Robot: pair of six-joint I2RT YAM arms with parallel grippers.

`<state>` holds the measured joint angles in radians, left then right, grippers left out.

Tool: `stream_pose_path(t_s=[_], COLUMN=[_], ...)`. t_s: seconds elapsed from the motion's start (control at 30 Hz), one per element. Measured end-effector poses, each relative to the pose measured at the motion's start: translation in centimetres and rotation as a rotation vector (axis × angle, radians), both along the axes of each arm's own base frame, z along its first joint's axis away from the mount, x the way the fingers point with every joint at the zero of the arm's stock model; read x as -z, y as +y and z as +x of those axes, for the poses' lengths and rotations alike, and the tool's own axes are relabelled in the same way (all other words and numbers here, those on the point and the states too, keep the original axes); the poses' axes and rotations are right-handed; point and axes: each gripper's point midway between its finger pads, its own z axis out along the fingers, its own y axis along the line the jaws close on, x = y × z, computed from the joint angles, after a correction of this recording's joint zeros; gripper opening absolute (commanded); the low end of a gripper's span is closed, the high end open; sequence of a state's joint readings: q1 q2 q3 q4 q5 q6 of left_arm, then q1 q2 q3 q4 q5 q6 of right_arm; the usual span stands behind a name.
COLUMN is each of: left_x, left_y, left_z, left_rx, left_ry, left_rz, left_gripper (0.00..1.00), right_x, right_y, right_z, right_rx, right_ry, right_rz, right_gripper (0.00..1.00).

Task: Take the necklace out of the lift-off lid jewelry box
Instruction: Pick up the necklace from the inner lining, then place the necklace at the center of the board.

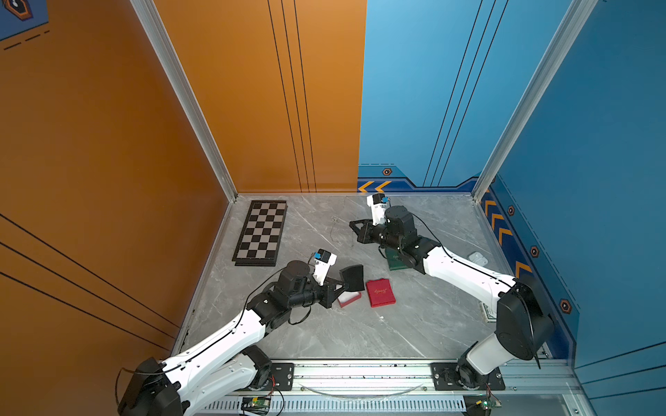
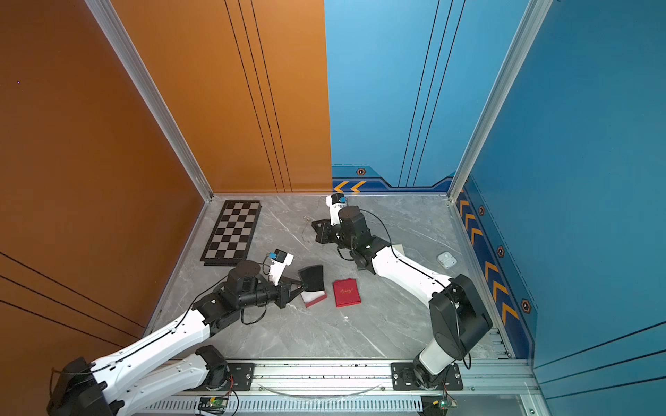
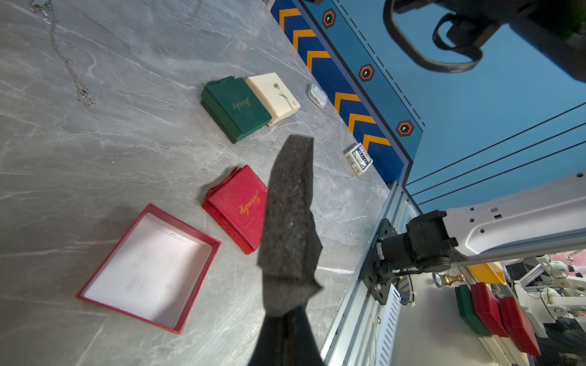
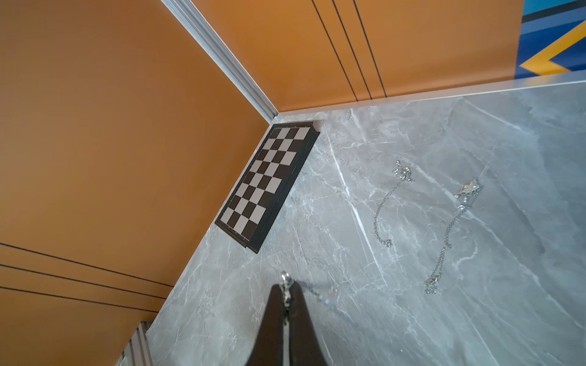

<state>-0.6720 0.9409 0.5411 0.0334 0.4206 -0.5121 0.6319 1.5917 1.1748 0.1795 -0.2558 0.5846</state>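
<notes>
The red box base [image 1: 349, 299] [image 3: 146, 269] sits open near the middle of the worktop [image 1: 324, 335], its bare white lining facing up. Its red lid [image 1: 380, 292] [image 3: 237, 206], lettered in gold, lies flat just beside it at 3 o'clock, apart from it. Above the base, the left claw [image 1: 343, 285] [image 3: 285, 312] is pressed together on a corner of a black foam pad [image 1: 352, 277] [image 3: 288, 206], which it holds clear of the box.

At about 1 o'clock from the lid stand a green box [image 3: 236, 109] and a cream box [image 3: 274, 95], side by side and touching, both with lids on, so their contents are hidden.

The necklace [image 4: 285, 280] is outside the box, at roughly 12 o'clock from it. It is pinched between the tips of the right claw [image 1: 351, 224] [image 4: 285, 286], and its chain trails off blurred. Whether its end touches the worktop cannot be told. A loose chain [image 4: 385, 206] and a second loose chain [image 4: 450, 234] lie flat just beyond.

The worktop is grey marble-patterned. A chessboard [image 1: 261, 232] [image 4: 268, 187] lies in the 10 o'clock corner, and a small white case [image 1: 477, 257] and a card pack [image 3: 358, 158] sit along the 3 o'clock edge. An orange wall [image 1: 108, 144] closes the 9 o'clock side and a blue wall [image 1: 594, 144] the 3 o'clock side.
</notes>
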Motion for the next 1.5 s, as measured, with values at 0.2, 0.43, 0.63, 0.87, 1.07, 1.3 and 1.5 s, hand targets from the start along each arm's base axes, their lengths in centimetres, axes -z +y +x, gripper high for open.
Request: stream_pose_path(t_s=[0.2, 0.43, 0.63, 0.87, 1.07, 1.3, 1.5], left_x=[0.3, -0.1, -1.5, 0.0, 0.1, 0.5, 0.5], left_y=[0.4, 4.3, 7.6, 8.5, 8.7, 9.0, 9.2], left_z=[0.3, 2.1, 3.0, 2.7, 2.7, 2.6, 2.7], left_rx=[-0.026, -0.217, -0.35, -0.377, -0.384, -0.391, -0.398], left_ry=[0.003, -0.032, -0.063, -0.016, -0.01, -0.003, -0.004], left_rz=[0.023, 0.088, 0.064, 0.09, 0.094, 0.096, 0.095], left_gripper=[0.0, 0.0, 0.0, 0.0, 0.0, 0.0, 0.0], right_x=[0.0, 1.4, 3.9, 6.4, 10.6, 14.3, 16.3], right_y=[-0.9, -2.5, -3.1, -3.7, -3.6, -4.4, -5.9], right_z=[0.8, 2.4, 3.4, 4.4, 4.9, 5.8, 7.2], right_rx=[0.024, 0.065, 0.083, 0.096, 0.094, 0.113, 0.15], right_ry=[0.0, 0.02, 0.064, 0.094, 0.16, 0.224, 0.257], right_rz=[-0.002, -0.025, -0.055, -0.094, -0.143, -0.178, -0.191], right_gripper=[0.0, 0.0, 0.0, 0.0, 0.0, 0.0, 0.0])
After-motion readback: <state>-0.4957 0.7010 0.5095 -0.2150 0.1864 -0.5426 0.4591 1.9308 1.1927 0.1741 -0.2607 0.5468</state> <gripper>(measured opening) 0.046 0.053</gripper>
